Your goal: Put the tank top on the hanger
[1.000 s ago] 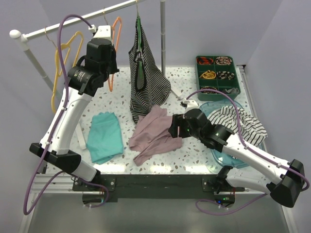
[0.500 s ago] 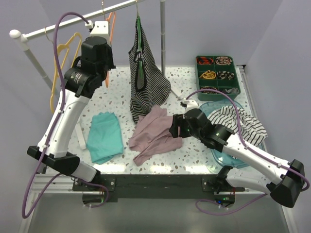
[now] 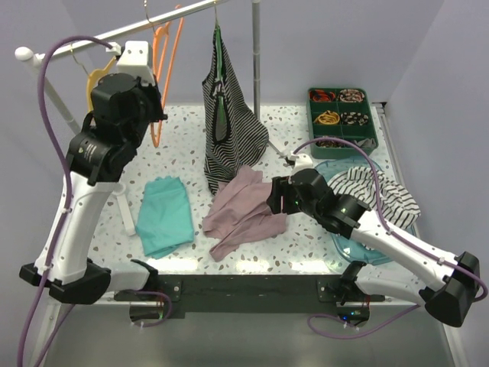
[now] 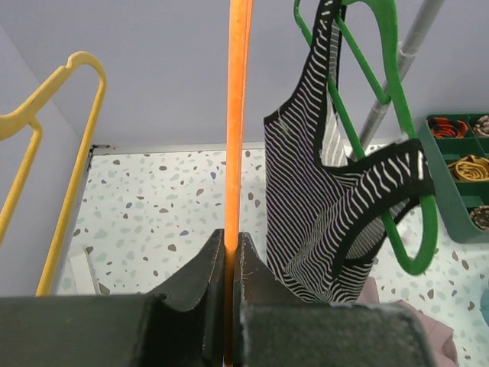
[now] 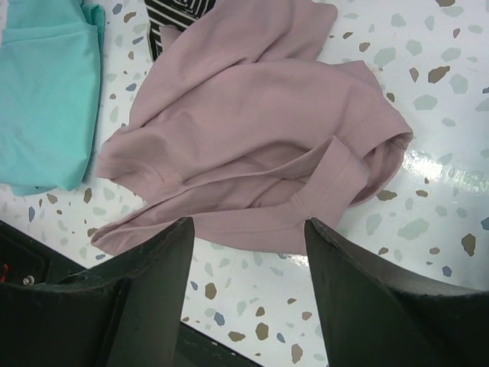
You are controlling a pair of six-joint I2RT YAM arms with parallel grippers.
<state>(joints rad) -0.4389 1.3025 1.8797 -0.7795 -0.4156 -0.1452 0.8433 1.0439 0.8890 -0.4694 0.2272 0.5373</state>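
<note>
The tank top [image 3: 243,208] lies crumpled on the table [image 3: 191,138] in the overhead view, between a teal cloth [image 3: 164,214] and the right claw [image 3: 273,200], which hovers at its right edge. Far from it, the left claw [image 3: 155,76] is raised beside the rail [image 3: 92,37], clenched on the orange hanger [image 3: 170,53], whose hook sits up at the rail; whether it hangs there I cannot tell. A striped top [image 3: 229,138] hangs just to the right. From the left wrist, both fingers [image 4: 206,267] pinch the hanger's thin bar, which runs straight up between them, with a yellow hanger [image 4: 72,153] on the left and a green hanger [image 4: 390,115] carrying the striped top on the right. From the right wrist, the fingers [image 5: 153,283] stand spread apart above the tank top's lower edge, holding nothing; the cloth lies flat on the table below.
</note>
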